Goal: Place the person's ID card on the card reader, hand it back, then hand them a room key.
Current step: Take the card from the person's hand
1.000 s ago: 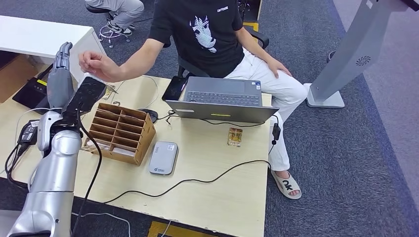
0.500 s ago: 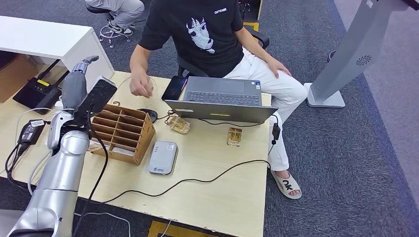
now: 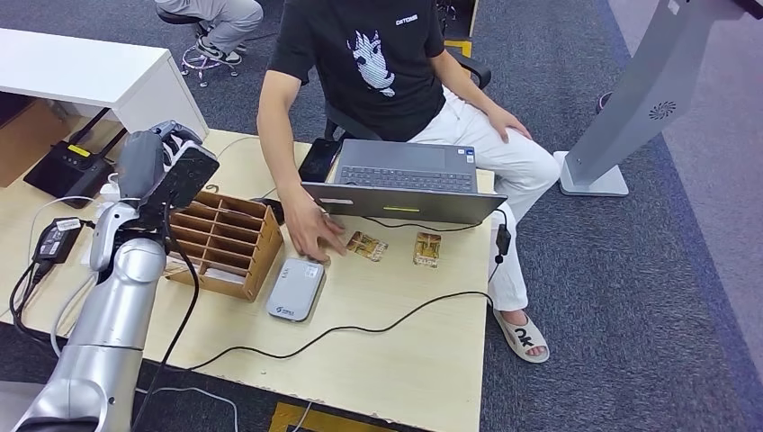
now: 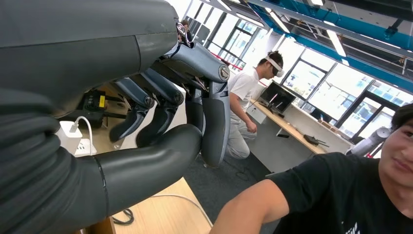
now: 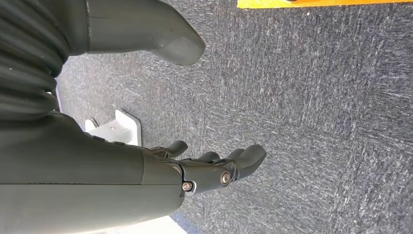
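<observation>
The left hand (image 3: 155, 160) is raised above the far left corner of the table (image 3: 423, 360), over the back of the wooden organizer (image 3: 220, 241); in the left wrist view its fingers (image 4: 214, 117) are curled in toward the thumb with nothing between them. The right hand (image 5: 214, 170) hangs over grey carpet, fingers loosely bent and apart from the thumb, holding nothing. To the right of the organizer lies the grey card reader (image 3: 297, 288). The person's hand (image 3: 312, 232) rests on the table just beyond it, beside a card (image 3: 367, 246) lying flat in front of the laptop (image 3: 405, 184). A second card (image 3: 427, 249) lies near, further right.
</observation>
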### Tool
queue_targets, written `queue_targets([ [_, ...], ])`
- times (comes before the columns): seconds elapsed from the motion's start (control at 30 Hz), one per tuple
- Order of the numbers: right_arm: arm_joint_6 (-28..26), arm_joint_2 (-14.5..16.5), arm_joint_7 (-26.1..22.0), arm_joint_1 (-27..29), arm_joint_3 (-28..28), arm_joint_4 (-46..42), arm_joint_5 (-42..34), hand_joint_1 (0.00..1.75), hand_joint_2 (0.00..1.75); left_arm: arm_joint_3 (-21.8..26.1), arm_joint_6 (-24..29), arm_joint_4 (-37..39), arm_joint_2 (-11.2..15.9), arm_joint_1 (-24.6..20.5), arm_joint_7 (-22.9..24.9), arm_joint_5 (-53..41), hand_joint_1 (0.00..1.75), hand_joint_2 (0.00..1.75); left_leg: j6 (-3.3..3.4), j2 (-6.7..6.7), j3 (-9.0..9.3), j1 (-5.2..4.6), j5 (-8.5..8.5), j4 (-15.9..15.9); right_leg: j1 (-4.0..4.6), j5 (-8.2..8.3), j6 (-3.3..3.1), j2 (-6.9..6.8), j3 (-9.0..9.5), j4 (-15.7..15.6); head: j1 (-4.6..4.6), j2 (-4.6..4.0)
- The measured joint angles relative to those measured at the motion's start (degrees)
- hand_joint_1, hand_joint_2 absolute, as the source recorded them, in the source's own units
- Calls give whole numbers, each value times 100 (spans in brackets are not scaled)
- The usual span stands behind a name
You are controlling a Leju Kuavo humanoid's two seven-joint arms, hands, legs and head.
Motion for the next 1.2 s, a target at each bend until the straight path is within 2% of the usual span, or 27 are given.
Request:
queue_targets([
  [0.07, 0, 0, 0, 1, -1, 1, 3, 0, 175, -10, -3, -9, 1, 0, 0, 11, 35, 175, 0, 0, 0, 0, 0, 0, 0, 0, 0, 0, 0, 0, 1, 0],
  [0.1, 0, 0, 0, 1, -1, 2, 4, 0, 175, -13, -1, -15, 1, 2, 1, 19, 0, 175, 0, 0, 0, 0, 0, 0, 0, 0, 0, 0, 0, 0, 1, 0],
  [1.2, 55, 0, 20, 2, -2, 45, 116, 0, 175, -31, 52, -387, 53, 199, 50, -23, 0, 175, 0, -1, 0, 0, 0, -1, 0, 0, 0, -1, 0, 0, 0, 0],
])
